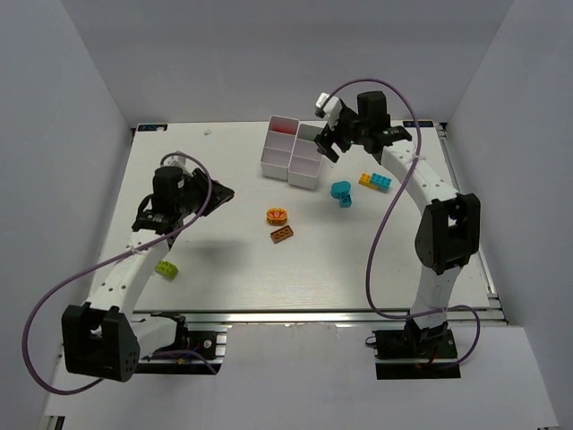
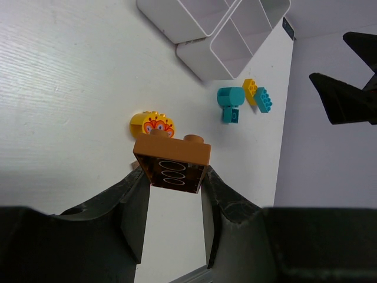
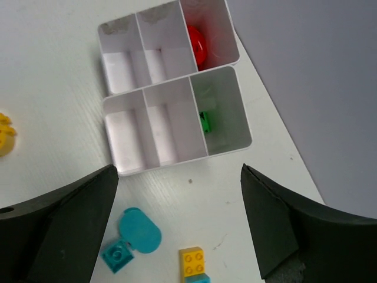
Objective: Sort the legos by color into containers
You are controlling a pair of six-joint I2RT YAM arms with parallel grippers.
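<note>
Left of the containers (image 1: 276,167), gripped an orange-brown brick (image 2: 172,162) in narrow left jaws. Showed a red lego (image 3: 199,44) and a green brick (image 3: 205,122) in separate compartments there. Hovered above with right jaws wide, empty.

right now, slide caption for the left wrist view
Left claw grips an orange-brown lego brick, white bins beyond.

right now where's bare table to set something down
Bare: the strip between the brown brick and the near edge, right of the lime brick. Crowded: around the bins under the right end effector, by the cyan pieces.
</note>
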